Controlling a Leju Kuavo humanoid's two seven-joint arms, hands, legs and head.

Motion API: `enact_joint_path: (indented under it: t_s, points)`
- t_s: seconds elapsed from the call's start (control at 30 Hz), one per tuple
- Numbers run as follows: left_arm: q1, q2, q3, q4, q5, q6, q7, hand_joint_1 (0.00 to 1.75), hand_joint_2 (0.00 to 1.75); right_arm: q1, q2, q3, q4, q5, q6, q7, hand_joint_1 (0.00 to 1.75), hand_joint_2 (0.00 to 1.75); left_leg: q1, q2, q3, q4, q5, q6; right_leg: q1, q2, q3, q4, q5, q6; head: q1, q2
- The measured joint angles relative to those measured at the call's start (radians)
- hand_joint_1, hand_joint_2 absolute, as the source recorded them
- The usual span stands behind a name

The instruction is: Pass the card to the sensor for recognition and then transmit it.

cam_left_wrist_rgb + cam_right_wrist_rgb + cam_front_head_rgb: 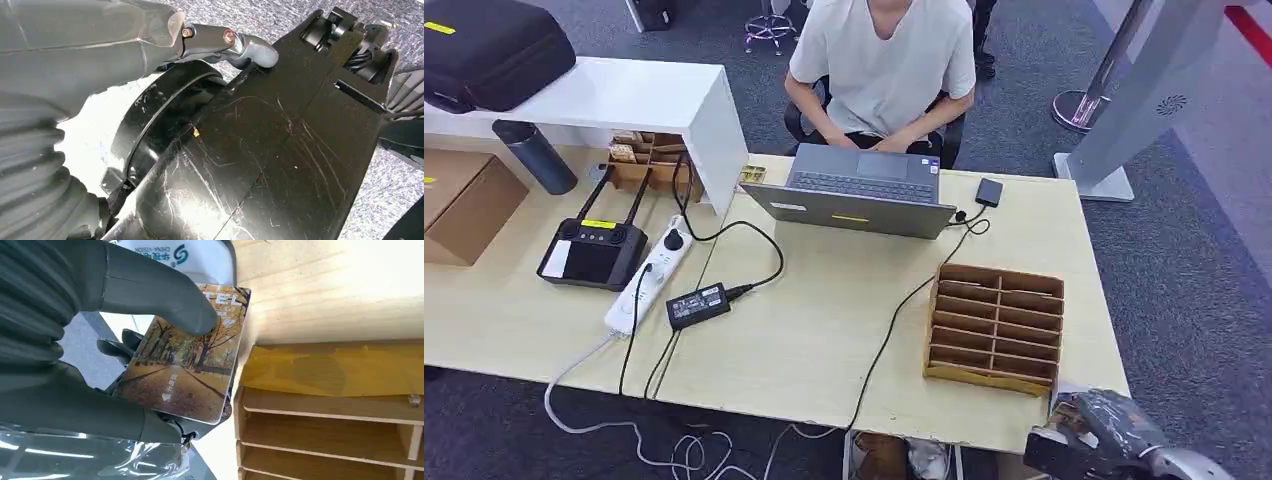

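Observation:
My right hand (70,385) pinches a card (190,360) printed with an autumn tree avenue, the thumb on its face and dark fingers behind it. The card sits beside the front corner of a wooden slotted organizer (325,405) and just in front of a white sensor box (170,252) with a blue-green logo. In the head view the right hand (1096,430) is low at the table's front right corner, just below the organizer (994,325). My left hand (235,42) hangs beside my dark body, thumb stretched out, holding nothing.
A person sits behind an open laptop (859,190) at the far side of the table (824,330). A power strip (649,272), a black adapter (697,305) with cables, a black controller (591,250) and a cardboard box (464,205) lie to the left.

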Motion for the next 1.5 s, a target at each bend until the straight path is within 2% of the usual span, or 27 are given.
enact_joint_path:
  t_s: [0.13, 0.2, 0.37, 0.53, 0.63, 0.73, 0.83, 1.0, 1.07, 1.27, 1.5]
  points:
    - [-0.001, 0.000, 0.000, 0.000, 0.000, -0.004, 0.000, 0.00, 1.75, -0.070, 0.002, 0.008, 0.016, 0.010, 0.009, -0.058, 1.75, 1.75, -0.001, 0.003, 0.000, 0.000, 0.000, 0.000, -0.001, 0.002, -0.001, 0.000, 0.001, 0.000, 0.000, 0.000]
    - [-0.001, 0.000, 0.000, 0.000, 0.000, -0.007, 0.000, 0.00, 1.75, -0.146, 0.002, 0.008, 0.024, 0.005, 0.022, -0.094, 1.75, 1.75, -0.001, 0.005, -0.001, 0.000, 0.000, 0.000, -0.001, 0.005, -0.002, 0.001, 0.002, 0.000, -0.001, 0.000]
    - [-0.006, 0.000, 0.000, 0.000, 0.000, -0.018, -0.002, 0.00, 1.75, -0.385, -0.011, 0.016, 0.065, -0.038, 0.079, -0.148, 1.75, 1.75, -0.001, 0.008, 0.000, 0.000, 0.001, 0.000, -0.001, 0.008, -0.002, 0.001, 0.004, 0.001, 0.000, 0.000]
    - [-0.013, 0.000, 0.000, 0.000, -0.009, -0.037, -0.003, 0.00, 1.75, -0.694, -0.007, 0.084, 0.161, -0.043, 0.112, -0.186, 1.75, 1.75, -0.001, 0.009, -0.001, 0.000, 0.002, -0.001, -0.001, 0.009, -0.003, 0.001, 0.005, 0.001, 0.000, 0.000]
    - [-0.017, 0.000, -0.001, 0.000, -0.027, -0.051, -0.003, 0.00, 1.75, -0.898, 0.027, 0.155, 0.249, -0.028, 0.124, -0.198, 1.75, 1.75, -0.001, 0.008, -0.001, 0.000, 0.004, -0.001, -0.001, 0.008, -0.004, 0.001, 0.005, 0.000, 0.000, 0.000]
    - [-0.020, 0.000, -0.003, 0.000, -0.029, -0.058, -0.003, 0.00, 1.75, -1.047, 0.077, 0.217, 0.324, -0.021, 0.125, -0.205, 1.75, 1.75, -0.001, 0.007, -0.001, 0.000, 0.004, -0.001, 0.000, 0.008, -0.004, 0.002, 0.005, 0.000, -0.001, 0.000]
    - [-0.021, 0.000, -0.003, 0.000, -0.029, -0.061, -0.001, 0.00, 1.75, -1.116, 0.106, 0.253, 0.364, -0.015, 0.123, -0.207, 1.75, 1.75, 0.000, 0.002, -0.002, 0.000, 0.004, -0.001, 0.000, 0.003, -0.004, 0.001, 0.005, 0.000, 0.000, 0.000]
    - [-0.022, 0.000, -0.004, 0.000, -0.037, -0.066, -0.001, 0.00, 1.75, -1.164, 0.136, 0.289, 0.401, -0.005, 0.099, -0.208, 1.75, 1.75, 0.000, 0.001, -0.005, 0.000, 0.004, -0.001, 0.000, 0.003, -0.004, 0.001, 0.005, 0.000, 0.000, 0.000]
    - [-0.026, 0.000, -0.008, 0.000, -0.037, -0.074, -0.001, 0.00, 1.75, -1.203, 0.173, 0.310, 0.429, 0.017, 0.068, -0.207, 1.75, 1.75, 0.000, 0.003, -0.005, 0.000, 0.004, -0.001, -0.001, 0.005, -0.005, 0.001, 0.005, 0.000, 0.000, 0.000]
    - [-0.049, 0.000, -0.032, 0.000, -0.093, -0.139, -0.002, 0.00, 1.75, -1.343, 0.355, 0.407, 0.573, 0.133, -0.004, -0.201, 1.75, 1.75, 0.001, 0.003, -0.003, 0.000, 0.006, -0.003, 0.001, 0.006, -0.005, 0.002, 0.006, -0.001, 0.000, 0.000]
    - [-0.074, -0.001, -0.034, 0.000, -0.180, -0.230, 0.000, 0.00, 1.75, -1.400, 0.574, 0.548, 0.789, 0.293, -0.091, -0.177, 1.75, 1.75, 0.002, 0.002, -0.003, 0.000, 0.007, -0.005, 0.002, 0.005, -0.005, 0.002, 0.006, -0.002, 0.000, 0.000]
